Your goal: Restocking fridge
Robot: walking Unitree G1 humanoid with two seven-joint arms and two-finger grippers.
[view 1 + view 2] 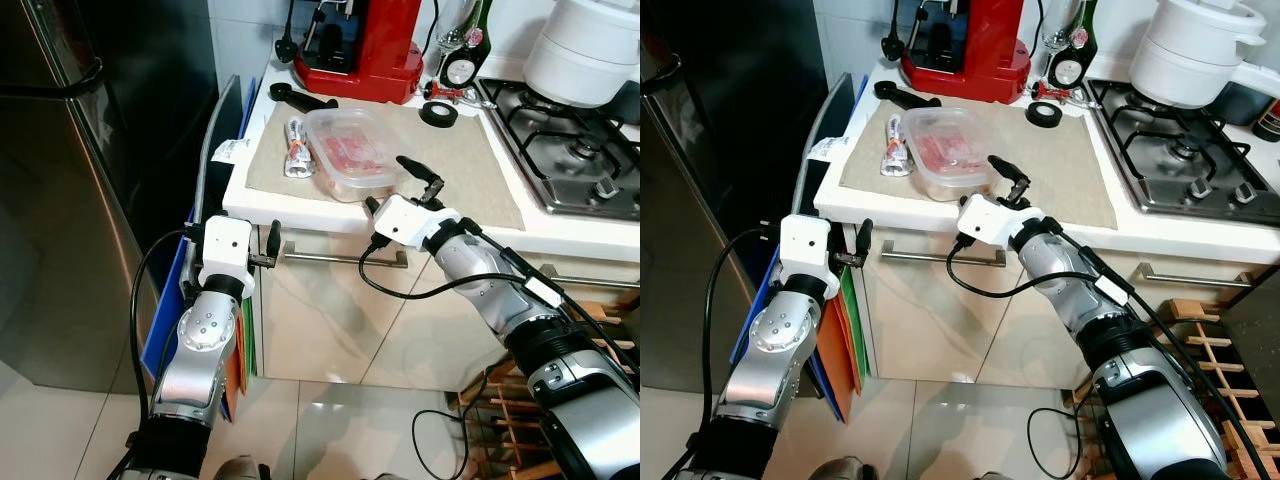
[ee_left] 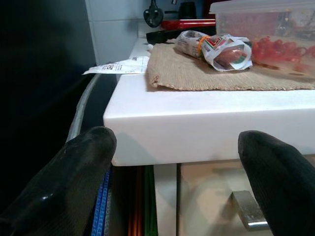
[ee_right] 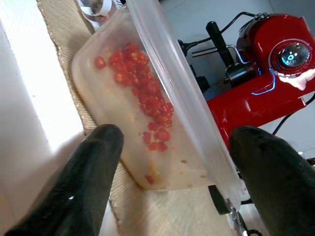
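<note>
I have the right gripper (image 1: pixel 428 181) raised to the counter edge with its jaws apart, lined up on the plastic tub (image 1: pixel 352 152) of red pieces that sits on the woven mat (image 1: pixel 470 160), near the front edge of the counter (image 1: pixel 590 240). From the gripper the tub lies at about ten o'clock, just beside the fingertips but not yet between them. The foil-wrapped packet (image 1: pixel 297 148) lies just beside the tub at its nine o'clock. I judge the tub light but awkward: thin, smooth walls that will flex and slip under a hard squeeze, and a lid (image 3: pixel 172 93) I cannot confirm is snapped down. I would take it across a short side just under the rim, where the plastic is stiffest, and keep it level so the contents do not slosh. The left gripper (image 1: pixel 262 246) hangs below the counter corner, jaws apart and empty, with the dark fridge (image 1: pixel 70 180) at its nine o'clock.
</note>
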